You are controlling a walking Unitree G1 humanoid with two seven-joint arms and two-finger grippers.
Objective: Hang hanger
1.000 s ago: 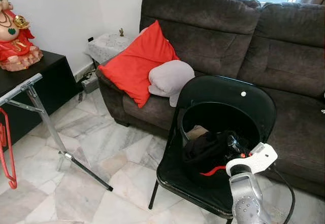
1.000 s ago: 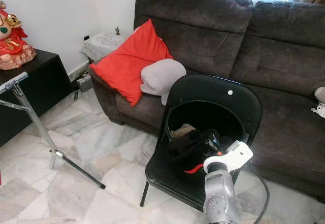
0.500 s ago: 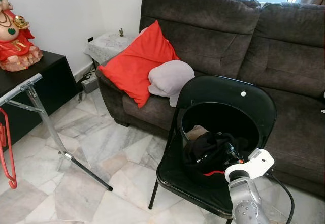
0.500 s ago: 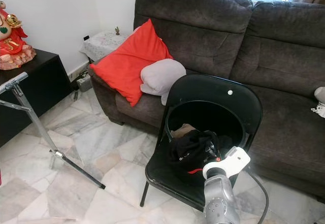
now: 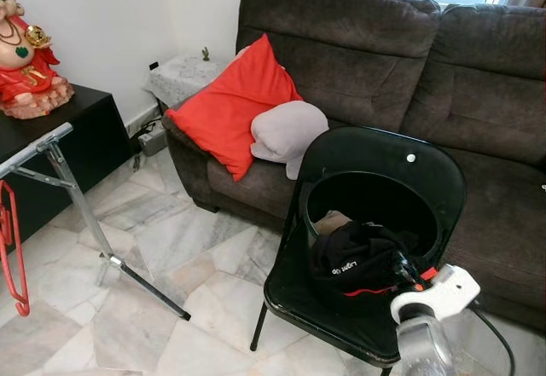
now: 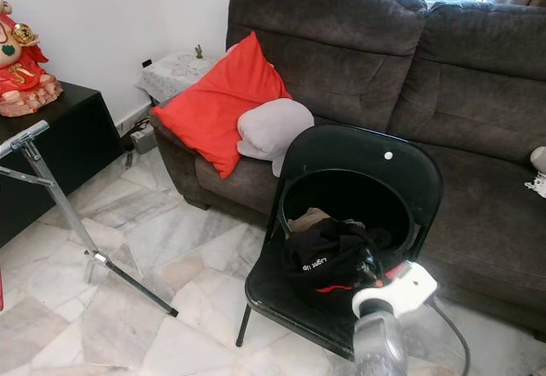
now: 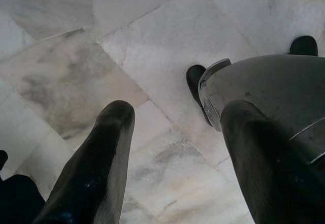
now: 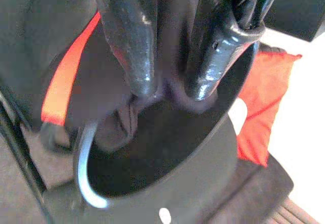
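Since the earlier frames the right arm has drawn back toward the robot and a little to its right, and the black garment [image 5: 357, 261] on the chair has been pulled up and turned with it, so that white lettering now shows on its front. Nearest the robot, the left claw [image 7: 175, 148] hangs idle over the marble floor [image 7: 152, 31], its two fingers spread with nothing between them. The right claw [image 8: 170, 89] is at the front of the black folding chair [image 5: 375, 180], its fingers pressed close together and pinching dark cloth of the garment; a curved grey edge [image 8: 84, 173], the rim of a black tub, shows just below the fingers. The garment with its red trim rests on the chair seat, inside the round black tub. Judged from this, the step in hand is lifting the garment, and whatever hanger it carries, clear of the chair. The next move calls for raising it free of the tub's rim without snagging, then carrying it across to the metal rack [image 5: 60, 171] at the robot's left, where a red hanger [image 5: 10, 257] hangs. Beyond the chair stands the dark sofa [image 5: 426, 60] with a red cushion [image 5: 226, 107] and a grey cushion [image 5: 288, 133].
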